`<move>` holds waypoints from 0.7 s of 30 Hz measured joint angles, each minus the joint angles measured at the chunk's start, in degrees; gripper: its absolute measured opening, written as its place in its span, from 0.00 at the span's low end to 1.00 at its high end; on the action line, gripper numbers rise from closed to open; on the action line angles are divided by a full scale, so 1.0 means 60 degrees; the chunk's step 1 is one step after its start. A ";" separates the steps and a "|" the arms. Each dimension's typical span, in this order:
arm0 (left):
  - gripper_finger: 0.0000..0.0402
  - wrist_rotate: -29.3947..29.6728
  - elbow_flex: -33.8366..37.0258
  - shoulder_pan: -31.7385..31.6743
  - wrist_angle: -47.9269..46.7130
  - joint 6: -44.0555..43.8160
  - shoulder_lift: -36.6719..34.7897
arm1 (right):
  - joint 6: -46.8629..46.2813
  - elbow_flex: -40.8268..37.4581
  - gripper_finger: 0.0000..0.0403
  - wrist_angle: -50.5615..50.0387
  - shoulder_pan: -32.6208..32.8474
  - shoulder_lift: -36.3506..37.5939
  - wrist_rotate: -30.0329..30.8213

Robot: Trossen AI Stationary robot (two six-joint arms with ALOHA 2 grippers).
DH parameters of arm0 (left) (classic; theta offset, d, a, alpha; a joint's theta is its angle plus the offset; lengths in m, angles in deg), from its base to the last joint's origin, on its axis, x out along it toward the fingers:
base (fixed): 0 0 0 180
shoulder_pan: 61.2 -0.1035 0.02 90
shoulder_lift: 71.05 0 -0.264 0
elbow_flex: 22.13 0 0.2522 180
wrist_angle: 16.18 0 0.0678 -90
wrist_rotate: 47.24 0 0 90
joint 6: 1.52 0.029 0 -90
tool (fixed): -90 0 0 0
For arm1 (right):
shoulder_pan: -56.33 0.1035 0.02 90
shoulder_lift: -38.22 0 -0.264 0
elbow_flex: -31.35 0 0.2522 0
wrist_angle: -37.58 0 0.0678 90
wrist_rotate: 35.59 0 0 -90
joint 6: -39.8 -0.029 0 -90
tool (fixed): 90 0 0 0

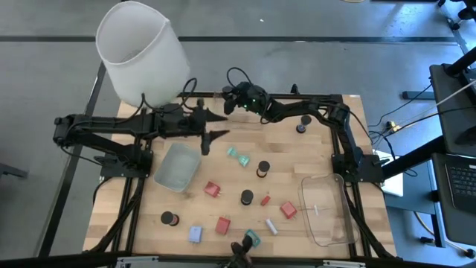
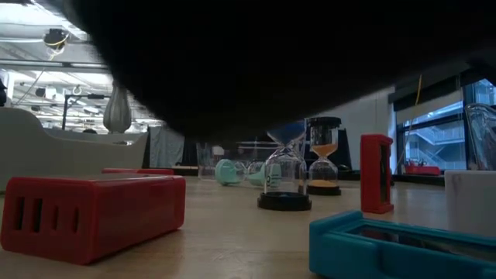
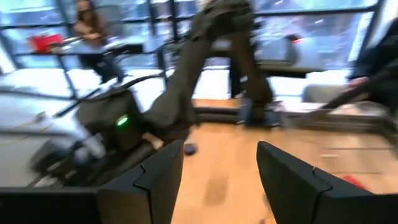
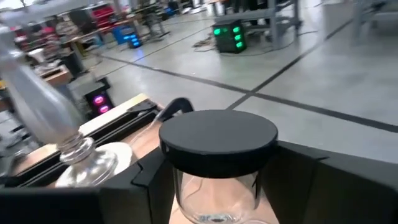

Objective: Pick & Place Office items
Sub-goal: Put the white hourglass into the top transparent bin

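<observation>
My right gripper [image 1: 229, 97] is at the table's far edge beside the lamp, shut on a sand timer [image 4: 217, 155] with a clear glass body and a black round cap. My left gripper [image 1: 216, 125] hangs open over the table's far left-middle, past the near clear tray [image 1: 177, 165], touching nothing. On the wood stand more dark timers [image 1: 263, 170] [image 1: 247, 197] [image 1: 170, 218] [image 1: 305, 123]. Red blocks [image 1: 212, 190] [image 1: 223, 225] [image 1: 288, 211], teal clips [image 1: 238, 156] [image 1: 253, 238], a pale-blue clip [image 1: 195, 234] and a white stick [image 1: 271, 225] lie flat. My right gripper [image 4: 217, 180] pinches the sand timer between its two fingers, on the glass body just below the black top cap [image 4: 217, 140]. The fingers come roughly level from the table's right side. The timer stands upright in the hold. Its lower end is out of the picture.
The big white lamp shade [image 1: 141, 48] overhangs the far left corner, and its silver base [image 4: 68, 149] stands close to my right gripper. A second clear tray [image 1: 327, 208] lies at the near right. In the low view a red block [image 2: 93, 213] and a teal piece [image 2: 403, 244] sit nearest.
</observation>
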 joint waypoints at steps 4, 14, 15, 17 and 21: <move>0.49 -0.0799 -0.0003 0.0388 0.0175 0.0171 0.0000 | 0.0742 0.0000 0.45 -0.0089 0.0165 0.0000 0.0612; 0.49 -0.0973 0.0000 0.1358 0.0112 0.0442 0.0004 | 0.0596 0.0000 0.48 -0.0369 -0.0222 0.0000 -0.0966; 0.49 -0.0968 0.0000 0.1411 0.0084 0.0442 0.0004 | 0.0415 0.0000 0.48 -0.0405 -0.0303 0.0000 -0.1236; 0.49 -0.0863 0.0000 0.1511 -0.0032 0.0447 0.0004 | 0.0211 0.0000 0.46 -0.0469 -0.0466 0.0000 -0.1786; 0.49 -0.0547 0.0000 0.1584 -0.0368 0.0572 0.0007 | -0.0026 0.0000 0.43 -0.0540 -0.0705 0.0013 -0.2796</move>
